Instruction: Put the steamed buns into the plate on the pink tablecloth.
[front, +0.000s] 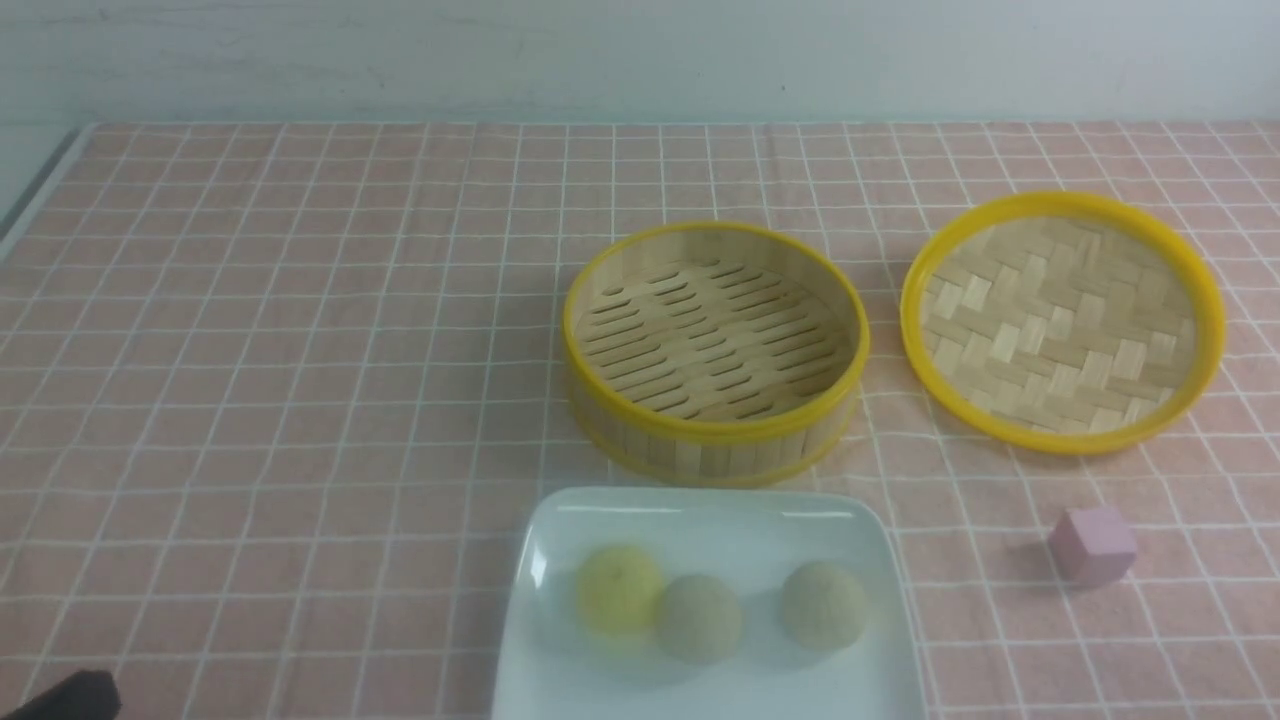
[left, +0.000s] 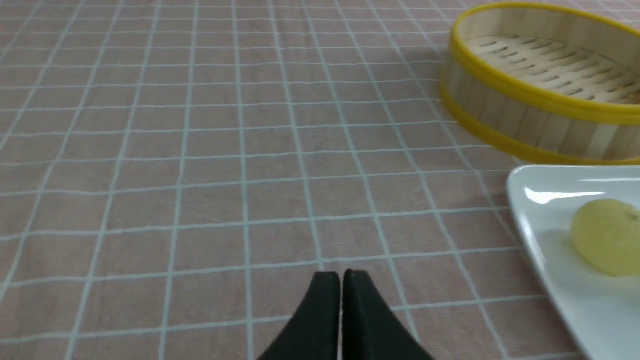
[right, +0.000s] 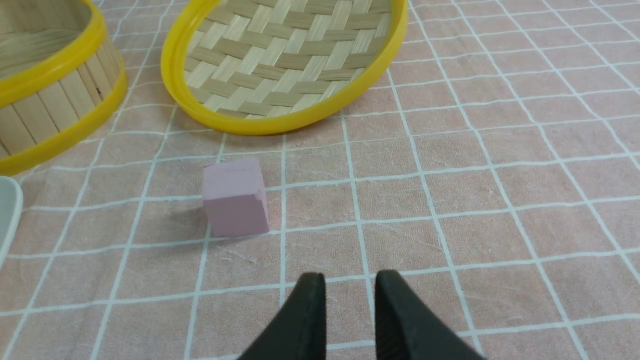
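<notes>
Both buns (front: 699, 618) (front: 823, 604) resting on the plate (front: 700, 520) beside a yellow ball (front: 619, 588); steamer (front: 714, 350) empty. Left fingers (left: 341, 300) pressed together, right fingers (right: 350, 305) narrowly parted, holding nothing, clear over cloth (front: 300, 350).

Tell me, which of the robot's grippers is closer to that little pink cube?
The right one. The right gripper hangs just short of the pink cube, with nothing between them. The left gripper is on the far side of the white plate, over bare cloth.
</notes>
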